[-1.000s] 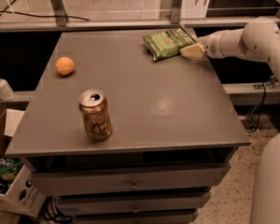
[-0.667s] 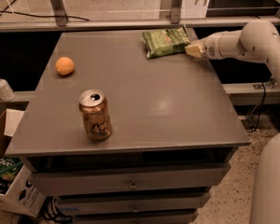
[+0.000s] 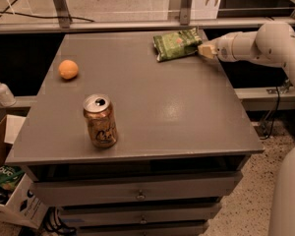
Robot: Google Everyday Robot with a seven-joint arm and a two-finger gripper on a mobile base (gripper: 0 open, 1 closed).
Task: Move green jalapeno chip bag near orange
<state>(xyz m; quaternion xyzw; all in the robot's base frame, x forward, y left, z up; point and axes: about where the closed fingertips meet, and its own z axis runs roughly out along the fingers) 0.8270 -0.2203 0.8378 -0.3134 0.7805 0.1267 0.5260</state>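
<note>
The green jalapeno chip bag (image 3: pixel 176 44) lies flat at the far right of the grey table (image 3: pixel 152 107). My gripper (image 3: pixel 204 50) reaches in from the right on a white arm and sits at the bag's right edge, low over the table. The orange (image 3: pixel 68 69) rests at the far left of the table, well apart from the bag.
A bronze soda can (image 3: pixel 100 120) stands upright near the front left of the table. A soap bottle (image 3: pixel 1 89) and a cardboard box (image 3: pixel 10 191) are off the left side. A metal rail runs behind the table.
The chip bag and my gripper have barely moved. The orange and the can have not moved.
</note>
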